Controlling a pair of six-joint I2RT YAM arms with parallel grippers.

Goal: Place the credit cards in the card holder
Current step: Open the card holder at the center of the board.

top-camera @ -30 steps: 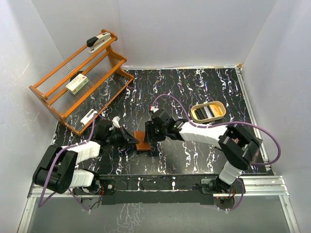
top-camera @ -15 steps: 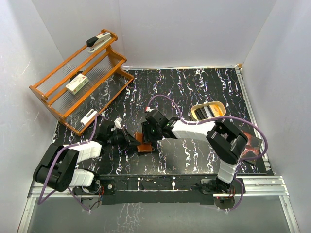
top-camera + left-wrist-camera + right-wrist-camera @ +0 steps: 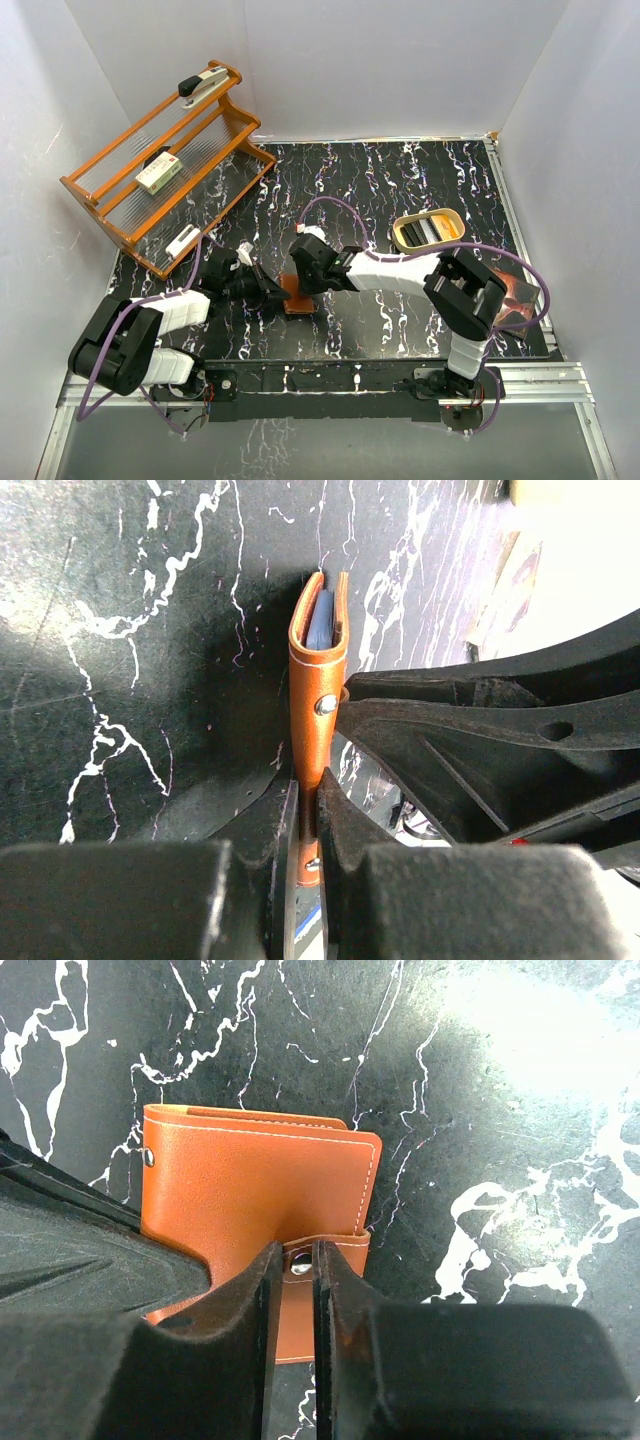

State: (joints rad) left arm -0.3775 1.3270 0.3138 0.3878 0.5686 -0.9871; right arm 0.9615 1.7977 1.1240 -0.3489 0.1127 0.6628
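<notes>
The card holder (image 3: 298, 298) is an orange-brown leather bifold, folded shut, at the table's front centre. In the left wrist view it stands edge-on (image 3: 318, 680) with a blue credit card (image 3: 322, 620) between its leaves. My left gripper (image 3: 308, 825) is shut on its near edge; it also shows from above (image 3: 272, 291). My right gripper (image 3: 298, 1290) is shut to a narrow slit, its fingertips (image 3: 340, 1290) down over the holder's snap tab (image 3: 300, 1263). The holder's flat face (image 3: 250, 1180) shows there. Other cards are hidden.
An orange wooden rack (image 3: 110, 190) stands back left with a stapler (image 3: 203, 82), a white-and-green box (image 3: 158, 175) and a small white item (image 3: 182, 241). An oval tin (image 3: 428, 230) with dark items sits right of centre. A brown object (image 3: 515, 297) lies far right.
My right gripper has moved left and down onto the holder's snap tab. The holder and my left gripper have shifted slightly towards the front.
</notes>
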